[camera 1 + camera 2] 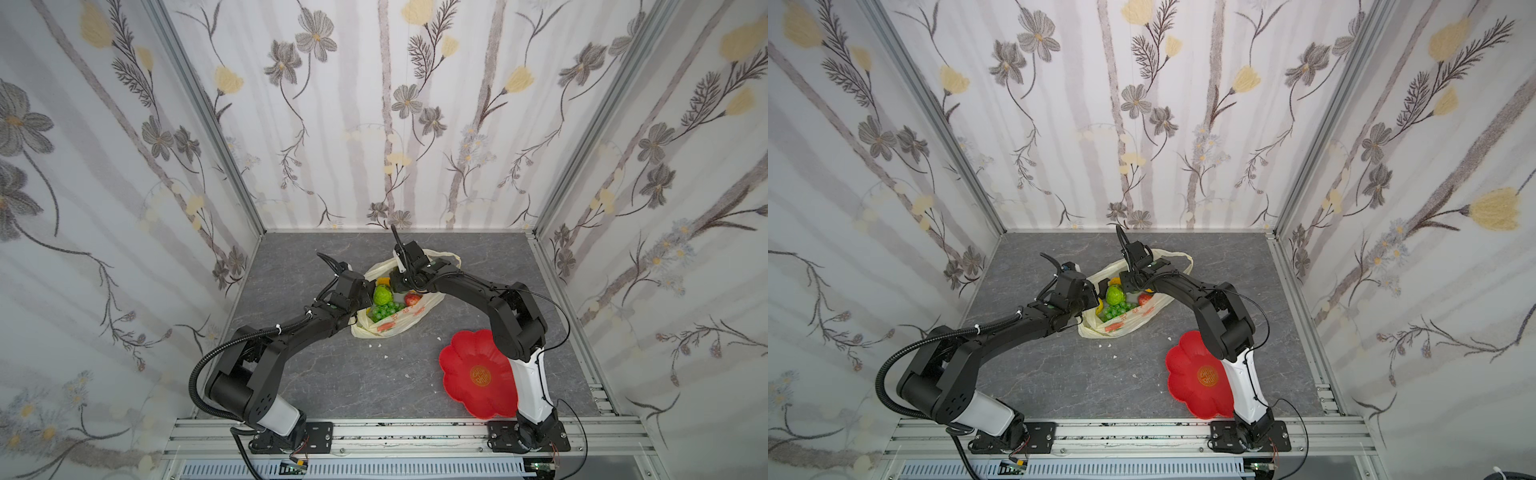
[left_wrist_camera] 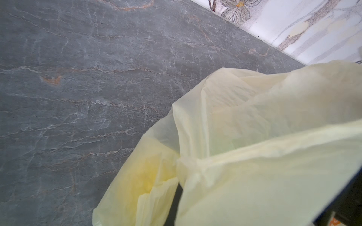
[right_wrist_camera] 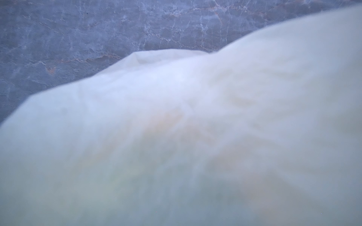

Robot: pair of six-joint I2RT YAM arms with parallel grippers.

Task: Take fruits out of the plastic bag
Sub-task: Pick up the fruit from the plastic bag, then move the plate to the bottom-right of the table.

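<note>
Left gripper pinches the rim of the plastic bag, the right gripper I cannot tell, and loose film could snag it and spill the fruits.

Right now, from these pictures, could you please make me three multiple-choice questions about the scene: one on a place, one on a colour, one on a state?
1. Where on the table does the red dish lie?
A) the near right part
B) the far left corner
C) the centre

2. What colour is the grape bunch?
A) purple
B) green
C) black

3. In what state is the plastic bag?
A) knotted shut
B) folded flat and empty
C) open, with a red apple showing inside

Answers:
1 A, since both top views show the dish at the near right edge.
2 B, since its small round grapes are green.
3 C, since the bag's mouth gapes and the apple shows within.
</note>
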